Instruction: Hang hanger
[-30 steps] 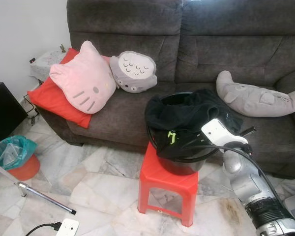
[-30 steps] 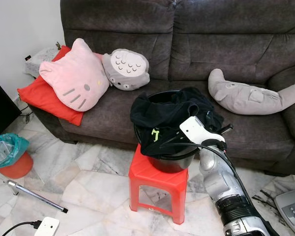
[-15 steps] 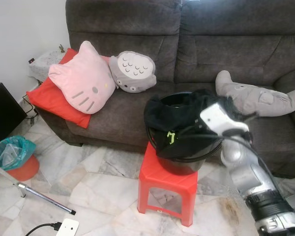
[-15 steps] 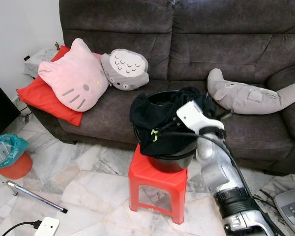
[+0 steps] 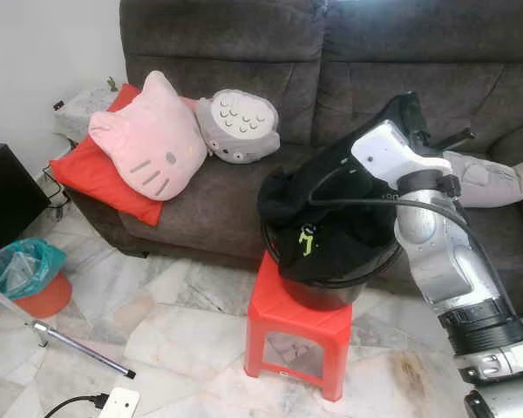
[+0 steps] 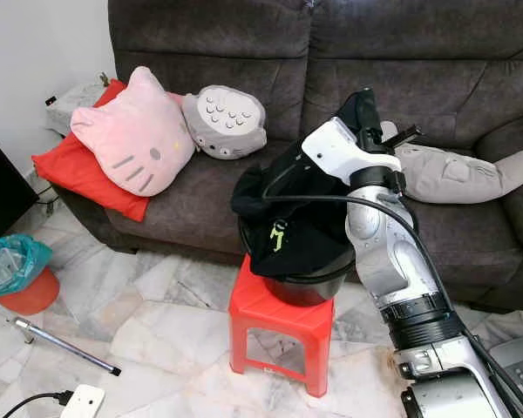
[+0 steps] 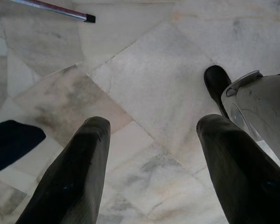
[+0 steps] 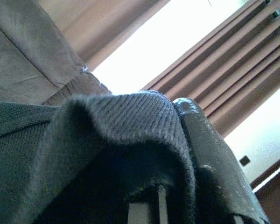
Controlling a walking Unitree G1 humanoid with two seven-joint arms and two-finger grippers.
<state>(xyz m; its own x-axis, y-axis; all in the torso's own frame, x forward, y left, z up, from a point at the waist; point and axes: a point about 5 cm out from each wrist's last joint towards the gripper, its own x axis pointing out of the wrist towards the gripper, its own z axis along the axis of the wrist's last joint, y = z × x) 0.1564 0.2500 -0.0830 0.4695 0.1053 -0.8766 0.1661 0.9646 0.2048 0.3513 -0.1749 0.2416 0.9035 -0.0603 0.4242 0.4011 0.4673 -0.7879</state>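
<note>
1. No hanger to be made out anywhere. What you have instead is a black garment [image 5: 331, 205] draped over and into the black bucket [image 6: 298, 289], which stands on the red stool [image 5: 298, 326] in front of the sofa [image 5: 244, 52].
2. Progress: early. One end of the garment is pulled up out of the bucket, while the bulk, with its green mark, lies over the near rim. Nothing is hung, and no rail or hook is visible. A hanger may be inside the cloth, but you cannot tell from these views.
3. Your right gripper [image 5: 411, 113] is clenched on the garment's top edge. In the right wrist view the ribbed dark fabric [image 8: 121, 121] lies folded over one black finger [image 8: 210, 154], with curtains and a bright window behind.
4. Right arm pose: forearm rises steeply from the lower right, wrist bent at the bucket's right side, gripper tip up near the sofa's backrest, just beside the grey whale plush [image 5: 488, 174].
5. Your left gripper [image 7: 151, 168] hangs idle, fingers spread wide and empty, pointing down at the marble floor [image 7: 144, 84].
6. Left to do, by my guess: lift the garment clear of the bucket, then find the hanging spot.
7. Around: pink cat cushion [image 5: 148, 139], grey round plush [image 5: 237, 126], a metal pole [image 5: 78, 348] on the floor.
</note>
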